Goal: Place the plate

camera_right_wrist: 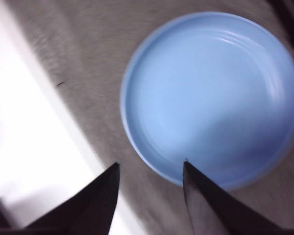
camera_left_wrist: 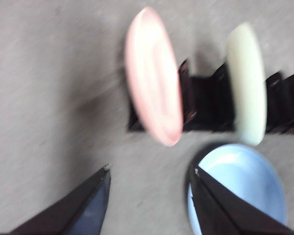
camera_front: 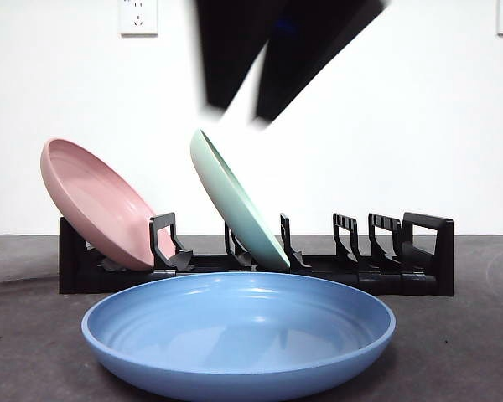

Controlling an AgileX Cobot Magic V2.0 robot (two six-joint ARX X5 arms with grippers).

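A blue plate (camera_front: pixel 239 331) lies flat on the table in front of a black rack (camera_front: pixel 419 251). It also shows in the left wrist view (camera_left_wrist: pixel 245 183) and the right wrist view (camera_right_wrist: pixel 213 95). A pink plate (camera_front: pixel 96 201) and a pale green plate (camera_front: pixel 235 201) lean in the rack's slots. My right gripper (camera_right_wrist: pixel 152 166) is open and empty, above the blue plate's near rim. My left gripper (camera_left_wrist: pixel 149 169) is open and empty, high above the table beside the blue plate. One open gripper (camera_front: pixel 240 113) shows above the green plate in the front view; it is my right one.
The rack's right slots (camera_front: pixel 369 239) hold nothing. The pink plate (camera_left_wrist: pixel 154 90) and green plate (camera_left_wrist: pixel 247 81) stand in the rack (camera_left_wrist: pixel 206 105). A pale table edge (camera_right_wrist: pixel 63 122) runs close to the blue plate. Wall sockets (camera_front: pixel 138 15) sit high behind.
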